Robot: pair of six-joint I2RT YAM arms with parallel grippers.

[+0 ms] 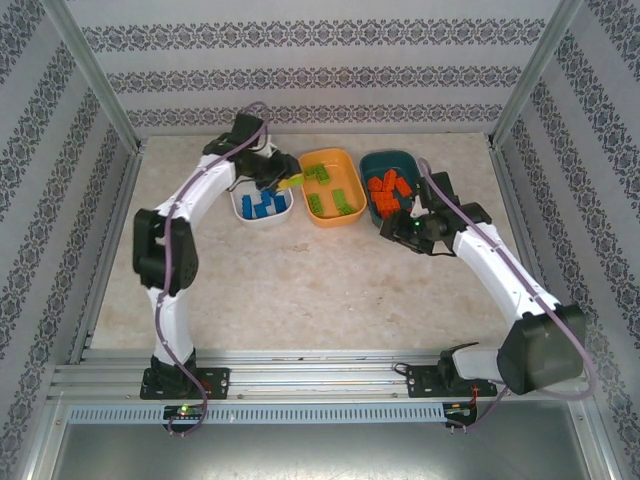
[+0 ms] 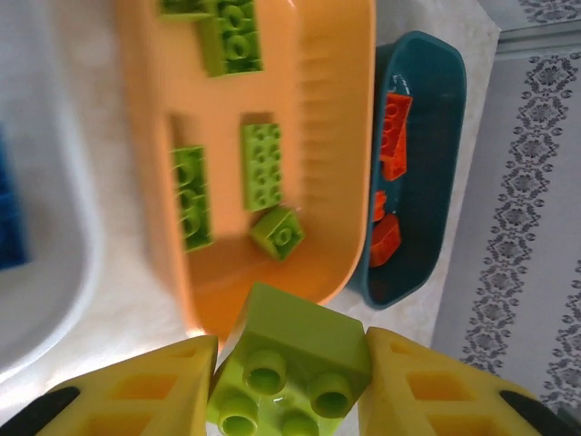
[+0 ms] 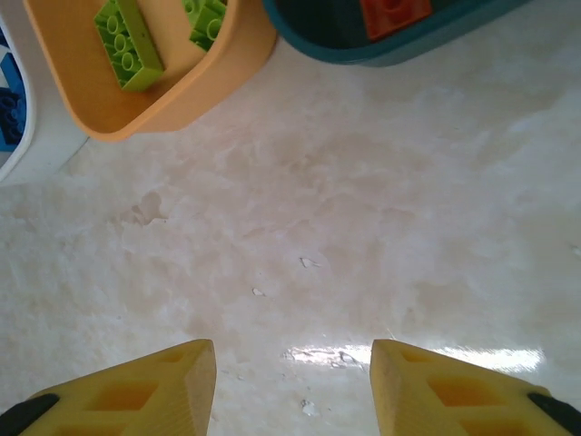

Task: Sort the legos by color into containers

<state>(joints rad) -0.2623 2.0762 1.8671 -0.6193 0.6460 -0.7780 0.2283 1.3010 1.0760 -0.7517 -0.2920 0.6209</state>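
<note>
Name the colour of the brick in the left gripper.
The brick is lime green; left wrist view shows it best.

Top view: bright, even, diffuse light; shadows beneath the arms [image 1: 195, 195] are faint. Right wrist view: a glare streak crosses the surface [image 3: 427, 356] at lower centre. Left wrist view: the white dish [image 2: 54, 263] at left is overexposed and soft; the lime brick [image 2: 290, 359] at bottom centre is slightly blurred.
</note>
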